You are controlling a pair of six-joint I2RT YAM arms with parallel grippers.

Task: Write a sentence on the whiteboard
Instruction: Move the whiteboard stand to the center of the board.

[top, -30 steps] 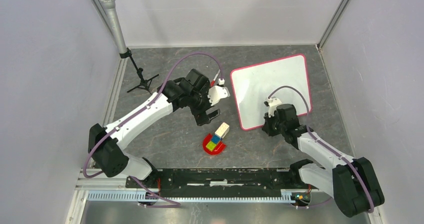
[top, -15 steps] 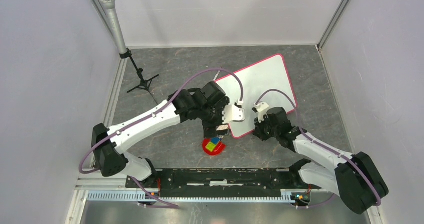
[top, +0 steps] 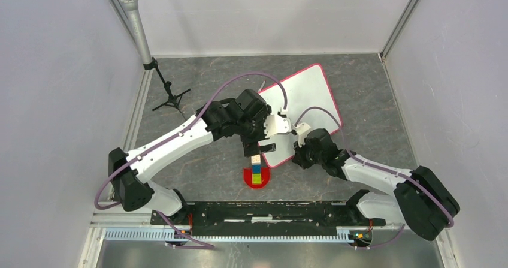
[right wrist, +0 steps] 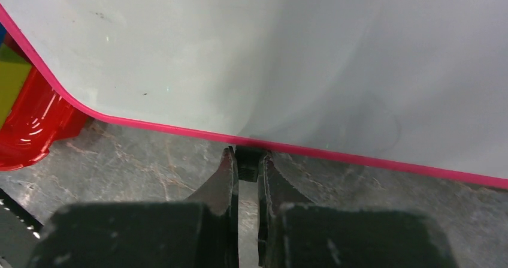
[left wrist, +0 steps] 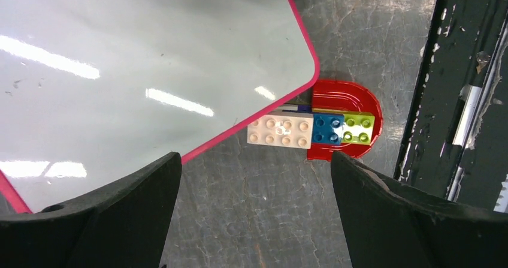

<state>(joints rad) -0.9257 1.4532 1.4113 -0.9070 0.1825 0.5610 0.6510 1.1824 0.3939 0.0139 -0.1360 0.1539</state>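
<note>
1. Within a second the whiteboard (top: 302,109) had been dragged and turned from 2 o'clock to the table's (top: 371,154) centre.
2. It was pulled by the right gripper (right wrist: 245,172), which was clamped on its black clip (right wrist: 247,157).
3. The left gripper (left wrist: 254,175) was held wide above the bricks (left wrist: 311,130).
4. Writing was judged not yet begun.
5. Dark marbled table, pale walls, and a microphone (top: 138,28) at 10 o'clock were seen.

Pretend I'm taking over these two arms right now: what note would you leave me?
Left gripper: open and empty, hovering over the near corner of the whiteboard and the brick row on its red base.
Right gripper: shut on the small black clip at the whiteboard's near edge.
The whiteboard lies flat on the table, turned at an angle, between the arms.
Done: nothing written; the surface is blank.
Left: the whole sentence. A marker shows just past the whiteboard's far left edge.
</note>
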